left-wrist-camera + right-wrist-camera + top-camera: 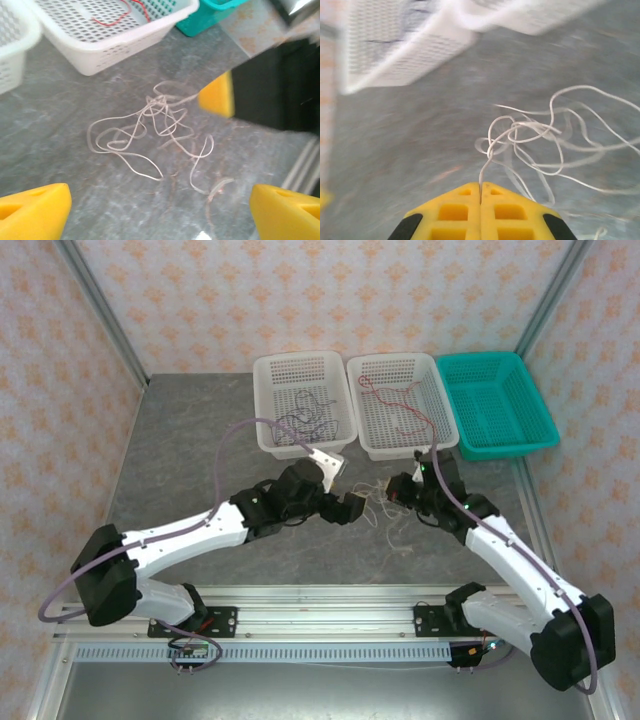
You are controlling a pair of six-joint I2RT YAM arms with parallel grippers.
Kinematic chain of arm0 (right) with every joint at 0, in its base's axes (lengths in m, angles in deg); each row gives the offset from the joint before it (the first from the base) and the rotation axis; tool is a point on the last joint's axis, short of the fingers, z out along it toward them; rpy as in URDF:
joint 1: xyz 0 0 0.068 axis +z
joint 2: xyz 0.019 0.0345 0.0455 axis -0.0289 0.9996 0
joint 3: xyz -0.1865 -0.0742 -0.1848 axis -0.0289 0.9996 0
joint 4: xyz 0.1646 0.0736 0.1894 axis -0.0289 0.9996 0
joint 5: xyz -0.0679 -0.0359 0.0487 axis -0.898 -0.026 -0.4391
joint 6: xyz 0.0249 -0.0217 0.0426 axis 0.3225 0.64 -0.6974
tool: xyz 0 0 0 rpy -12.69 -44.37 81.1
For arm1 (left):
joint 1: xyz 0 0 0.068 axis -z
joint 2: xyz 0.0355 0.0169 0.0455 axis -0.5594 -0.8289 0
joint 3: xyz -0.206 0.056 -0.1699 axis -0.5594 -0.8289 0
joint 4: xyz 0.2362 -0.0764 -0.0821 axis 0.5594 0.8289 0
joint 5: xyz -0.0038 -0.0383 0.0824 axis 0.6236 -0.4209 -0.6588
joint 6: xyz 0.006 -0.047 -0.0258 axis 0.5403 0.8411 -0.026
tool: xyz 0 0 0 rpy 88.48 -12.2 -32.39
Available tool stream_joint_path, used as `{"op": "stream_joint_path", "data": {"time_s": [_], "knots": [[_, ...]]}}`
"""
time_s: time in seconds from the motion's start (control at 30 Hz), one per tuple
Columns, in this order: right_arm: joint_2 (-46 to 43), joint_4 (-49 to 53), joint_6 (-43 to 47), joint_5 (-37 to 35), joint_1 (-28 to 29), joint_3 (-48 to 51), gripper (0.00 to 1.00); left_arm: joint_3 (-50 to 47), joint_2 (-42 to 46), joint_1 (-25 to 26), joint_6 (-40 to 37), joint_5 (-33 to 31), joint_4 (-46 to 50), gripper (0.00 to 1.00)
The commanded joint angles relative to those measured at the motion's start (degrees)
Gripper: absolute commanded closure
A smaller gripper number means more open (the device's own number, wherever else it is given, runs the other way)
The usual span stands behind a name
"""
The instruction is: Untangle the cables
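Sorted: you have dark cables (305, 420) in the left white basket (268, 390) and a red cable (392, 398) in the middle white basket (440, 390).
Outstanding: white cables (155, 127), 1 knotted heap on the table (190, 440) between the arms.
Right gripper (481, 190): fingers pressed together on 1 white strand at the heap's edge.
Left gripper (160, 205): fingers wide apart above the heap, holding nothing.
Teal basket (540, 410): probably where your white cables go.
Progress: by my judgement, 2 of 3 colours separated.
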Motion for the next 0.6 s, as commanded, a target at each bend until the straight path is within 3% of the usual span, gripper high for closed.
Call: {"op": "stream_joint_path", "data": {"time_s": [0.0, 0.23, 0.5, 0.57], "knots": [[-0.17, 5.09, 6.79, 13.87, 0.70, -7.92, 1.00, -2.54, 5.41, 0.22, -6.09, -5.41, -2.35, 0.05], [2.60, 4.20, 7.46, 21.92, 1.72, -15.00, 1.00, -4.87, 9.09, 0.27, -10.72, 1.75, -10.41, 0.01], [4.44, 5.62, 9.26, 25.98, 7.29, -18.76, 1.00, -0.04, 3.31, 0.13, -18.69, -3.94, -11.96, 0.00], [3.48, 4.91, 8.45, 25.51, 7.31, -18.70, 1.00, 0.99, 1.16, 0.04, -20.16, -4.74, -11.76, 0.08]]}}
